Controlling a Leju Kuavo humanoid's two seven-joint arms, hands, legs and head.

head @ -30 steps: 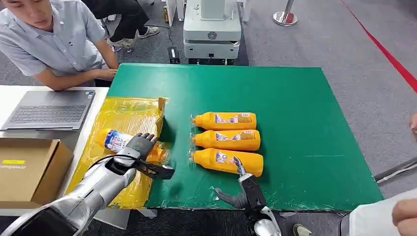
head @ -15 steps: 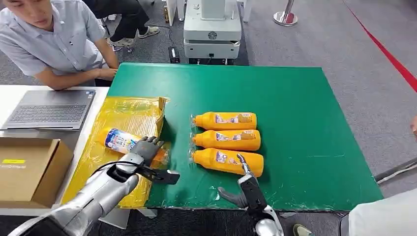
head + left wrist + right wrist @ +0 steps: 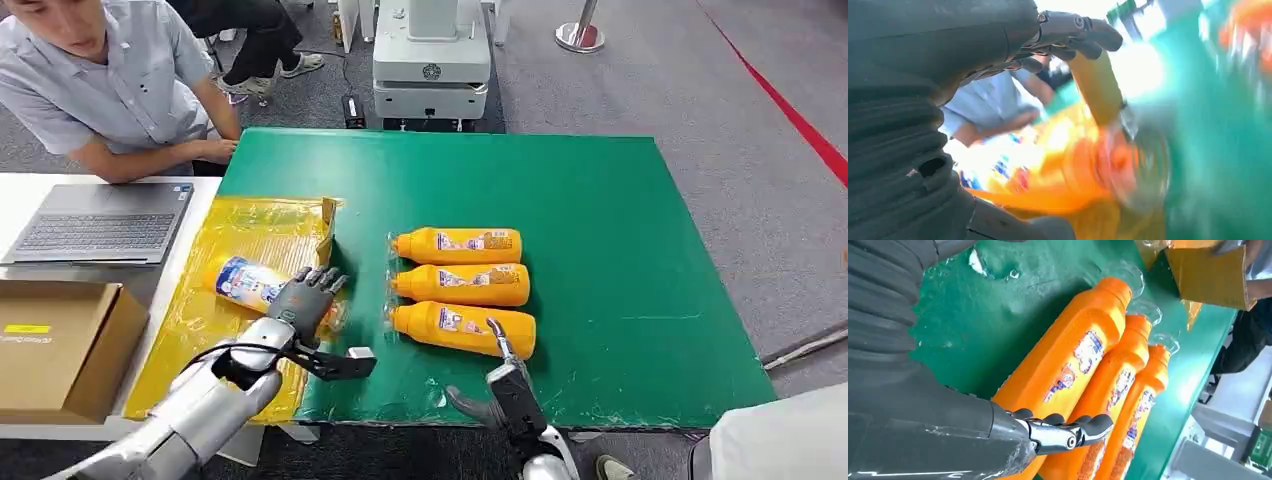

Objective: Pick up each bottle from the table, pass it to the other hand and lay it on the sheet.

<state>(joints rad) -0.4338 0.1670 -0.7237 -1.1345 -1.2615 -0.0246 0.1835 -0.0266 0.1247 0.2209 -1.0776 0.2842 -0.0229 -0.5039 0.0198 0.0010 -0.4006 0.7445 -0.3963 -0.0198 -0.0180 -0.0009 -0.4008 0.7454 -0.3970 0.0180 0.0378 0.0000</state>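
Green mat (image 3: 620, 250) covers the table, centre of the head frame; grey carpet floor beyond, red line running down the upper right; white machine base (image 3: 432, 60) at top centre; chrome stanchion foot (image 3: 580, 36) to its right. Left of the mat: white desk with a laptop (image 3: 100, 222), a cardboard box (image 3: 60, 345) at lower left; a person in a pale grey shirt (image 3: 110, 85) leans in at upper left.

Yellow sheet (image 3: 250, 240) lies over the mat's left edge; one bottle (image 3: 245, 282) on it, orange with a blue-and-white label, long axis slanting from upper left to lower right; which end bears the cap cannot be told.

Three orange bottles side by side at mid-frame, touching: far bottle (image 3: 458, 245), middle bottle (image 3: 462, 285), near bottle (image 3: 463, 329); long axes horizontal in the frame, clear caps pointing left toward the sheet, printed labels facing up.

Left hand (image 3: 305, 298) over the sheeted bottle's lower-right end, fingers spread; contact cannot be told, left wrist view blurred. Right hand (image 3: 500, 385) at the bottom edge, fingers apart and holding nothing, one fingertip beside the near bottle's base.
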